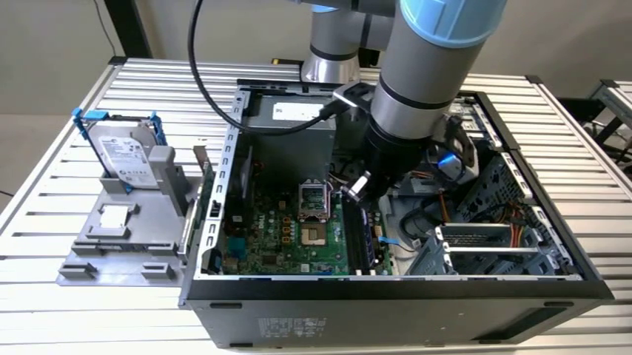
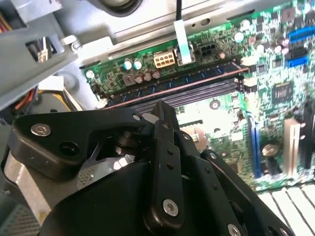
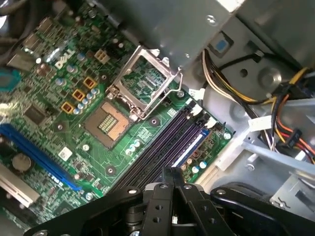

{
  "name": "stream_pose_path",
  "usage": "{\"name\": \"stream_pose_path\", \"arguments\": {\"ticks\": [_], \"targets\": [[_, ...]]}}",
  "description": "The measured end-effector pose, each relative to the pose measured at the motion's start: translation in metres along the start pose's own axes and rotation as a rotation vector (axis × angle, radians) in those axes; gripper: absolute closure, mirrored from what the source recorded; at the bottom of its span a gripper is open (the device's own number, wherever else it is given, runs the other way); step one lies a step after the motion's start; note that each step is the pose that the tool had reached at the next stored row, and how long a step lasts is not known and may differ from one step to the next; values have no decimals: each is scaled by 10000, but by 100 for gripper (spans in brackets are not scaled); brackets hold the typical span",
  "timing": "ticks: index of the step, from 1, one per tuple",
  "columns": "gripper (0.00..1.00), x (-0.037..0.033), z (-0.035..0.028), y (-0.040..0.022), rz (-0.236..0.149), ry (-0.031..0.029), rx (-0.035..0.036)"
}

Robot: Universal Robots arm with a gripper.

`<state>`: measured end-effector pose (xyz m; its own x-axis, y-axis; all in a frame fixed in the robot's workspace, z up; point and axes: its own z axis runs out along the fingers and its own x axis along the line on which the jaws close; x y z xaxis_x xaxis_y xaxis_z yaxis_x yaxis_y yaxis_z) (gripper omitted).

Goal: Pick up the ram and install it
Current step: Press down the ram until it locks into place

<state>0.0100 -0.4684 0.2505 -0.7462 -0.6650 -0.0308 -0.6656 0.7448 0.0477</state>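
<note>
In the exterior view, the arm reaches down into the open computer case (image 1: pixel 553 244), its gripper (image 1: pixel 357 186) low over the motherboard (image 1: pixel 286 237), just at three o'clock of the open processor socket (image 1: pixel 313 200) and above the memory slots (image 1: pixel 360 240). A hard drive (image 1: pixel 123 151) stands in a grey holder at nine o'clock, outside the case.

In the second wrist view, the ram (image 2: pixel 182 81) lies seated along a slot, at twelve o'clock of the gripper (image 2: pixel 160 105), whose fingers (image 2: pixel 162 118) meet with nothing between them.

In the first wrist view, the gripper (image 3: pixel 172 172) hangs pinched together over the slots (image 3: pixel 167 145).
</note>
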Motion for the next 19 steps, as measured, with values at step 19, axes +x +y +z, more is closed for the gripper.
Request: {"name": "stream_pose_path", "arguments": {"ticks": [19], "targets": [[100, -25, -2, -22, -2383, 86, -45]]}}
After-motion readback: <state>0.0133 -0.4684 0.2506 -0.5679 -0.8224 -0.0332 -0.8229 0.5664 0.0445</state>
